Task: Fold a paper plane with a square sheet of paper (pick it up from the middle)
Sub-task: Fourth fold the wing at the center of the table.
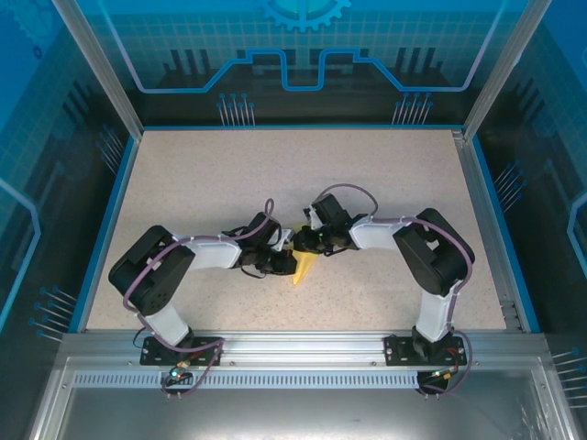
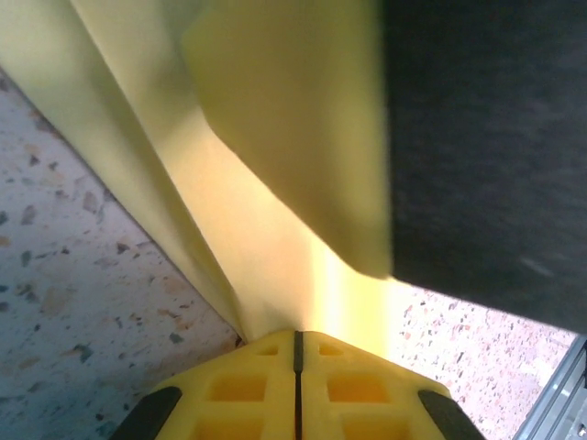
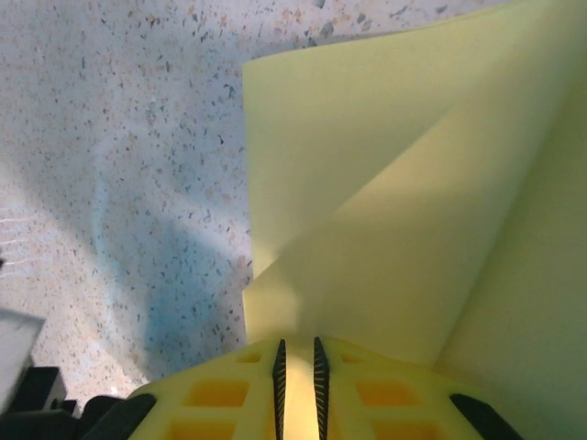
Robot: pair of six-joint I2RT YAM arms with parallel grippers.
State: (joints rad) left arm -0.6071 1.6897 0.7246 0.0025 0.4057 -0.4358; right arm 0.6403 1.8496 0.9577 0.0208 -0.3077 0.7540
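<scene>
The yellow sheet of paper [image 1: 303, 268] is folded into several layers and held by my left gripper only at the table's middle. From above, a narrow yellow tip of it points toward the near edge. Whether it forms the paper plane's dart shape I cannot tell. My left gripper [image 1: 281, 258] is shut on the paper [image 2: 275, 229], which rises from its closed fingertips [image 2: 296, 335]. My right gripper [image 1: 308, 244] faces it from the right. It is partly open over a folded layer [image 3: 385, 229] that shows in the narrow gap between its pads [image 3: 297, 346]. Most of the paper is hidden under the grippers from above.
The speckled table [image 1: 211, 183] spreads out around the grippers. Blue-edged walls [image 1: 303, 126] bound it at the back and sides, and a metal rail [image 1: 303, 344] runs along the near edge. A dark part of the right arm [image 2: 486, 137] looms close in the left wrist view.
</scene>
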